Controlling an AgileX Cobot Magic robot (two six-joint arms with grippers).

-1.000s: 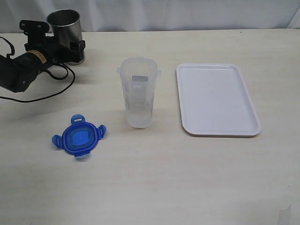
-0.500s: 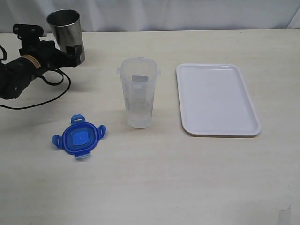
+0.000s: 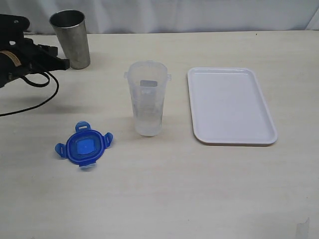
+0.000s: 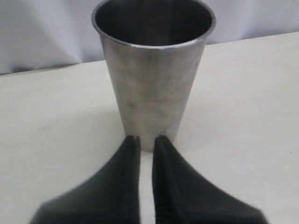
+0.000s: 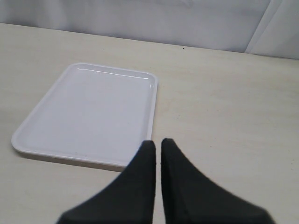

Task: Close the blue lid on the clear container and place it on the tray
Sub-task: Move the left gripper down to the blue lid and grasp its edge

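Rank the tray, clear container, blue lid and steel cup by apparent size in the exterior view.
1. tray
2. clear container
3. blue lid and steel cup look alike; cup stands farther back.

Bright, diffuse light lay evenly over the tabletop [image 3: 199, 189], shadows were faint and soft-edged, the exterior view was sharp, and both wrist views blurred toward their nearest foreground.

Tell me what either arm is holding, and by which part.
Nothing is held: the left gripper, short of the steel cup, and the right gripper are both shut and empty.
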